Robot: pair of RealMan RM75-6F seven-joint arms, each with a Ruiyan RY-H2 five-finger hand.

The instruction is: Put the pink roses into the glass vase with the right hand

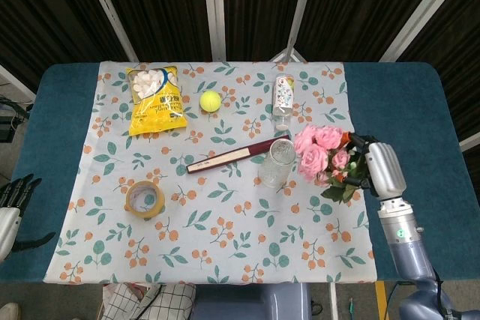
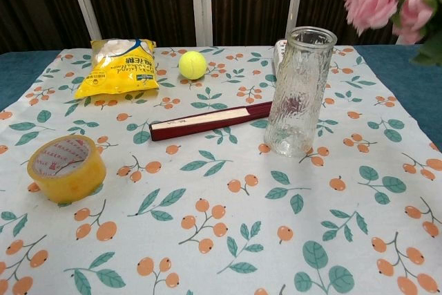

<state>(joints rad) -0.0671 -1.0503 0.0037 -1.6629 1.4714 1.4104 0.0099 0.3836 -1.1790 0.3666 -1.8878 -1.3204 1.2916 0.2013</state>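
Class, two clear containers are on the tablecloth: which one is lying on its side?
The small bottle with the printed label, at the far edge, lies on its side. The glass vase nearer the middle stands upright, mouth open upward.

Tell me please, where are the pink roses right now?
The pink roses are off the table in the right robot hand, just right of the glass vase in the head view.

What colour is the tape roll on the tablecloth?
Translucent yellow tape roll, with red print inside; clearest in the chest view.
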